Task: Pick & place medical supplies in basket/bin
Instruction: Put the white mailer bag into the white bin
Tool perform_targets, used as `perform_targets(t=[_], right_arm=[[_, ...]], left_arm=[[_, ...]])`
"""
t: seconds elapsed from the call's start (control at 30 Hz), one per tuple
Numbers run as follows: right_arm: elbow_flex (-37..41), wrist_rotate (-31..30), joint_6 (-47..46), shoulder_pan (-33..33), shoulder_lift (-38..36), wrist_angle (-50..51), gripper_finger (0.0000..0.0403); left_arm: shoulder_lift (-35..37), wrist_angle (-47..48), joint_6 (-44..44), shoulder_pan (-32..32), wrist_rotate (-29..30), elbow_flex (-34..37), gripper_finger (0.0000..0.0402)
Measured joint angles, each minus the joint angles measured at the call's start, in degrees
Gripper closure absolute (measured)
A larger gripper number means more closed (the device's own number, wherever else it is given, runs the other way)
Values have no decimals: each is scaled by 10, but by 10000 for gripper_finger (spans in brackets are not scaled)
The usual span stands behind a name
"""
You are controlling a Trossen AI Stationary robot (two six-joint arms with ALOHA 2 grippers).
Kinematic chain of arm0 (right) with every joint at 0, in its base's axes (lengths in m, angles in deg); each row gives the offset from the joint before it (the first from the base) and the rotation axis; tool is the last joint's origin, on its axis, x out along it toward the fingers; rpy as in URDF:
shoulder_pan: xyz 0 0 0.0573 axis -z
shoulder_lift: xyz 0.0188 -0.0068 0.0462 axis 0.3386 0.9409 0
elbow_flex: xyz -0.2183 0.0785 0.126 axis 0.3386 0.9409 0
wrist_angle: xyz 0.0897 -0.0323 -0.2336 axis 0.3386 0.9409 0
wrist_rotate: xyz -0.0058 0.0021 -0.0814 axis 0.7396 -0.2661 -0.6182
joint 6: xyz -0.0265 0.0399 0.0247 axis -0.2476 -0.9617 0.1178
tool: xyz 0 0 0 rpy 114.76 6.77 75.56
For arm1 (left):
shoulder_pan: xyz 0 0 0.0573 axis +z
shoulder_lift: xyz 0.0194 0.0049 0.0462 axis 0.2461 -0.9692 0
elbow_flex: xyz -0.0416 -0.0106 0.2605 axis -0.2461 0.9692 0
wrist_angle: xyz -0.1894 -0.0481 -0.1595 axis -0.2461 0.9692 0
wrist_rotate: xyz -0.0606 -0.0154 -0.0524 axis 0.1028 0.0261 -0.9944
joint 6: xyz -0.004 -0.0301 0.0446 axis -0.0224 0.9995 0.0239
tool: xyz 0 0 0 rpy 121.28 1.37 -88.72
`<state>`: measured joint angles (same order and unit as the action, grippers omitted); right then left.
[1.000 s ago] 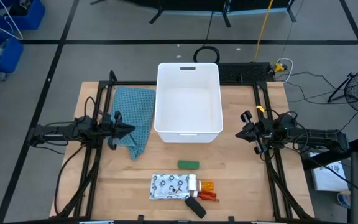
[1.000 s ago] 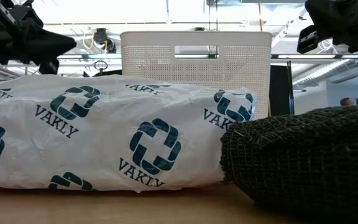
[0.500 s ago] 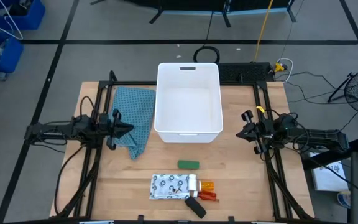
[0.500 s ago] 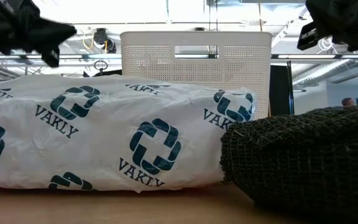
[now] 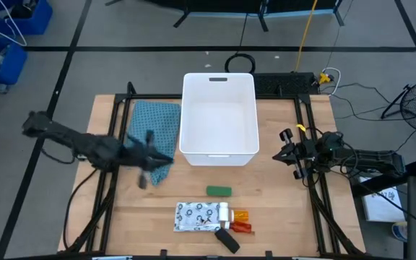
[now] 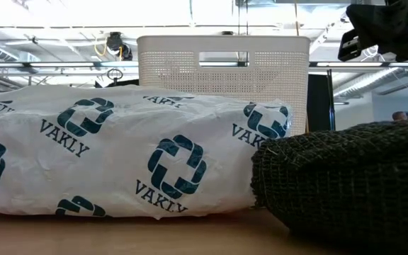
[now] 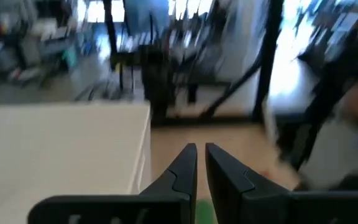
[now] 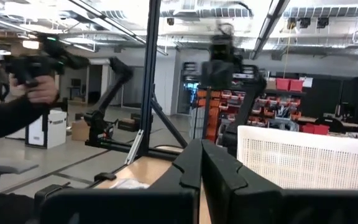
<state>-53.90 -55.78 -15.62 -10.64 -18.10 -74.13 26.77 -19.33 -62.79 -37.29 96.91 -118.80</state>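
looking straight down from the high view, the left gripper reaches across the teal cloth just beside the white tub, fingers nearly together and holding nothing, while the right gripper waits over the bare wood on the tub's other side, fingers closed and empty. the tub sits in the middle of the table, and nearer the front edge lie the supplies: the green block alone, then the speckled white pouch, the small white bottle, the orange-red bottle and the black oblong clustered close together, all outside the tub. in the low view the pouch fills the foreground with the black oblong beside it and the tub's perforated wall with its handle slot behind; the right arm shows dark at the upper corner. the left wrist view shows its two fingers close with a thin gap, next to the tub's wall, a sliver of green between the fingers. the right wrist view shows its fingers pressed together, the tub ahead, and a person's arm in the room.
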Motion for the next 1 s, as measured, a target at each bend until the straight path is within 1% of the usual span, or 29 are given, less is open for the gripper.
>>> perform_targets(t=[0.1,0.17,0.2,0.23,0.27,0.33,0.43,0.53,0.6,0.7,0.77,0.9,1.0], right_arm=[[0,0,0,0,0,4,403],[0,0,0,0,0,4,403],[0,0,0,0,0,4,403],[0,0,0,0,0,4,403],[0,0,0,0,0,4,403],[0,0,0,0,0,4,403],[0,-5,0,0,0,4,403],[0,-38,6,0,0,4,403],[0,-64,11,0,0,4,403],[0,-102,11,0,0,2,403],[0,-121,11,0,0,-1,403],[0,-122,11,0,0,-1,403],[0,-123,11,0,0,-1,403]], left_arm=[[-120,125,21,-50,111,-95,366],[-190,215,62,-80,201,-164,364],[-221,261,83,-93,235,-198,360],[-252,306,101,-105,257,-233,353],[-280,342,117,-115,265,-265,344],[-333,390,143,-131,254,-325,319],[-394,419,173,-148,223,-402,271],[-443,432,199,-160,186,-450,216],[-470,434,230,-164,162,-463,181],[-502,434,268,-165,105,-467,138],[-525,436,291,-165,88,-467,116],[-573,432,318,-164,82,-467,83],[-607,431,328,-165,54,-467,66]])
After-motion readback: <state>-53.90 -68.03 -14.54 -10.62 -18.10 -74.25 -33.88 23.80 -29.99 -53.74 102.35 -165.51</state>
